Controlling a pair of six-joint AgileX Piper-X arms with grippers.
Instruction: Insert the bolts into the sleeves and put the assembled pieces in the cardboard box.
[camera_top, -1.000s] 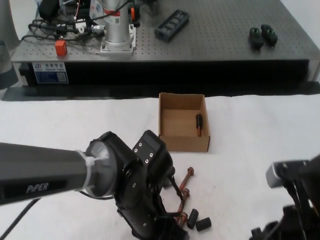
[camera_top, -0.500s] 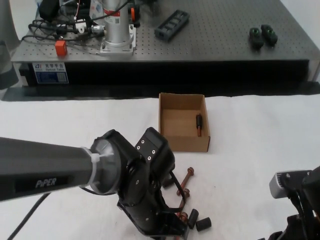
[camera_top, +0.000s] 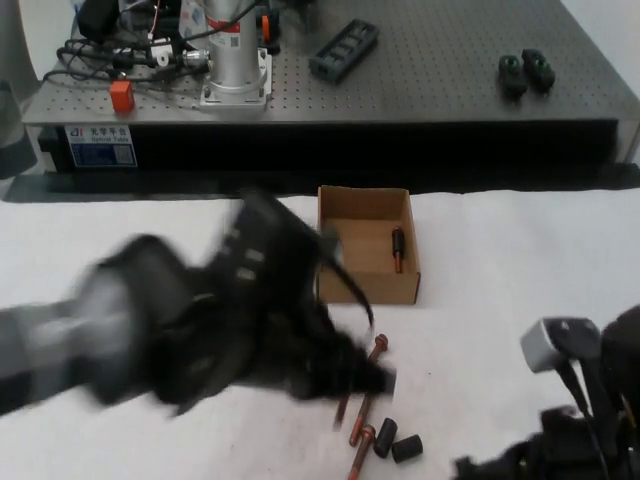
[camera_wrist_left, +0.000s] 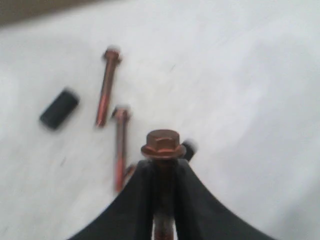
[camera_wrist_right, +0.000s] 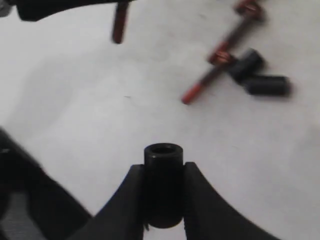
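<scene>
1. High view: the cardboard box (camera_top: 368, 288) sits on the white desk (camera_top: 500, 300) with one assembled piece (camera_top: 398, 248) inside; loose bolts (camera_top: 362, 400) and sleeves (camera_top: 397, 443) lie just in front of it
2. Left wrist view: the left pincer (camera_wrist_left: 162, 169) is clamped on a copper-coloured flange bolt (camera_wrist_left: 160, 144), held by the shank with the head free; it is likely stiff, light and smooth
3. Right wrist view: the right pincer (camera_wrist_right: 164, 172) squeezes a black sleeve (camera_wrist_right: 163, 156) by its sides, bore open; it looks rigid and probably slippery

Your left arm (camera_top: 190, 330) sits just near-left of the cardboard box (camera_top: 370, 286), its gripper (camera_wrist_left: 162, 166) clamped on a bolt (camera_wrist_left: 160, 144). Your right gripper (camera_wrist_right: 163, 171), well off to the box's near right, pinches a sleeve (camera_wrist_right: 163, 154).
</scene>
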